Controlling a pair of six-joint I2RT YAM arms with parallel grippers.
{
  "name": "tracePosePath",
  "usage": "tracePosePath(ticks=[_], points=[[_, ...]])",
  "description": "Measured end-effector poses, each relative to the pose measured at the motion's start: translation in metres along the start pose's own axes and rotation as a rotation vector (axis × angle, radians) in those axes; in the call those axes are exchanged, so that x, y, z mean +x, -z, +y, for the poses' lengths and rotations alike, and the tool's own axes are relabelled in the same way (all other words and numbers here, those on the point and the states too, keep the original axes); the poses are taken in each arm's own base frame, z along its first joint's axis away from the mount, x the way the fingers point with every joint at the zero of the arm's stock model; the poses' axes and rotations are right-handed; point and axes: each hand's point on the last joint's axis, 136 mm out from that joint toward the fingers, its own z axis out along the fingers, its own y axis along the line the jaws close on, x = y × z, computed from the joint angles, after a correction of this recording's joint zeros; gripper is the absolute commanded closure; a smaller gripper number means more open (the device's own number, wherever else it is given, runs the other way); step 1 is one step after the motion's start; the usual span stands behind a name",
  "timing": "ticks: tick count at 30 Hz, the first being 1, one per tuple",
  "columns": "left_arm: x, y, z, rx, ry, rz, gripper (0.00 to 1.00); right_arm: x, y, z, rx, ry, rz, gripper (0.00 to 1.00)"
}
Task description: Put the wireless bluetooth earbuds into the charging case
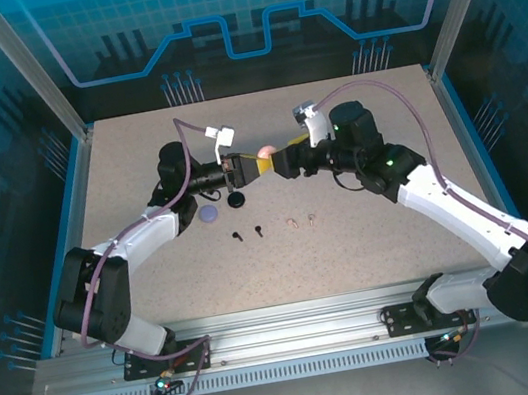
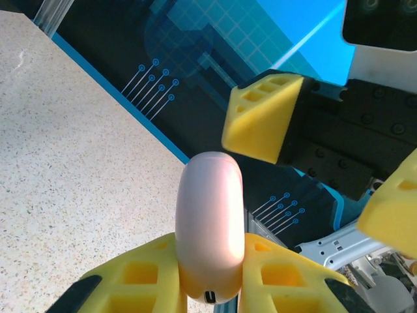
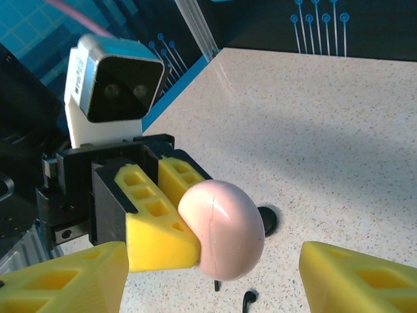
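Looking down from the top camera, we see the left gripper [image 1: 254, 165] pinching a pale pink round plastic charging case [image 1: 263, 151] above the speckled beige table [image 1: 382, 238], just toward 12 o'clock of its centre. The right gripper [image 1: 281, 162] sits at the case's 3 o'clock. A black round case [image 1: 236, 200] lies at 7 o'clock of the held one and a purple round case [image 1: 208, 215] at 8 o'clock. Two tiny black stemmed earbuds [image 1: 237, 236] and two pale pink stemmed earbuds [image 1: 292, 222] lie loose toward 6 o'clock. On the left wrist camera, both yellow fingers [image 2: 140, 277] press the closed case upright between them, and the other arm's pads stand at 1 and 3 o'clock, apart from it. On the right wrist camera, our own fingers are spread wide either side of the case, touching nothing. We judge this to be the opening step: next, one right pad must catch the lid along its seam while the left grip stays firm.
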Motion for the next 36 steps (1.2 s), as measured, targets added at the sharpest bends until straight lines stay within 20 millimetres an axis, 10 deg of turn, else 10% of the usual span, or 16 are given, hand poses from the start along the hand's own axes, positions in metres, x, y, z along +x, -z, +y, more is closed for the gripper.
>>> tracePosePath(ticks=[23,36], points=[[-0.001,0.001,-0.01,0.012,-0.001,0.01,1.0,0.024,-0.016,-0.06,0.114,-0.111,0.046,0.43],[-0.001,0.001,-0.012,0.019,-0.009,0.01,1.0,0.009,0.008,-0.018,-0.091,-0.11,-0.032,0.5]])
